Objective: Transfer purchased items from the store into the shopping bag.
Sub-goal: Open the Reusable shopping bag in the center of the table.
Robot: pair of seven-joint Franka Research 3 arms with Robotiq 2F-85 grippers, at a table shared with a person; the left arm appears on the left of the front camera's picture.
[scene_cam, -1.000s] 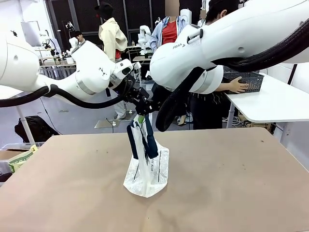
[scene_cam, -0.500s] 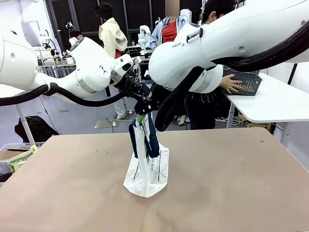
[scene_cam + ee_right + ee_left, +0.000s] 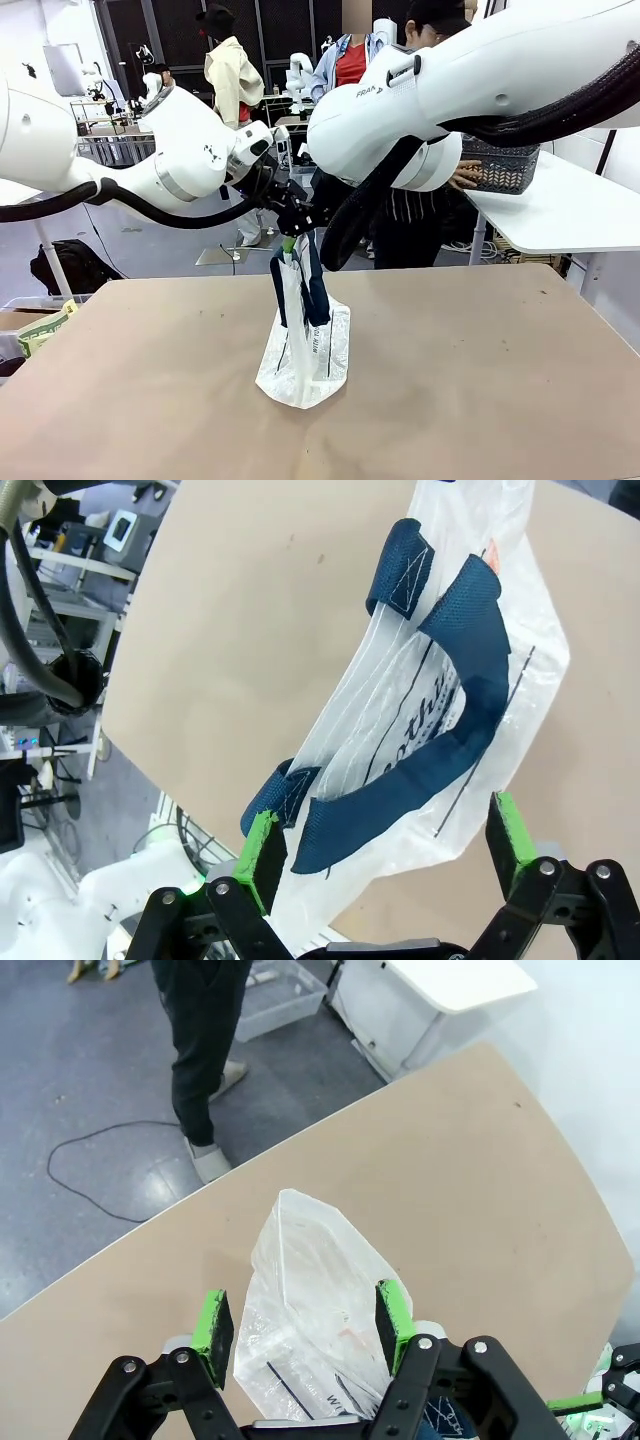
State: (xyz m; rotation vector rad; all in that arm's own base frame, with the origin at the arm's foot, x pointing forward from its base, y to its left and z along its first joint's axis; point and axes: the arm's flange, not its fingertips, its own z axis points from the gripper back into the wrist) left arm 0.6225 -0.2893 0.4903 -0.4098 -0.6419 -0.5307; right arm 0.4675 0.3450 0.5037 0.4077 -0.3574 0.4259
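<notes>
Meanwhile left tool [image 3: 297,222] stands open by the shopping bag [image 3: 305,350] top; right tool [image 3: 385,855] gapes released.

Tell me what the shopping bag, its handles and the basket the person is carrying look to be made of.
Shopping bag: thin translucent plastic film, likely; it crinkles, shines and shows the table through it.
Handles: dark navy woven webbing, matte; the weave and white stitching at the ends show.
Basket: dark grey lattice sides, probably moulded plastic; too far off to be sure.
</notes>
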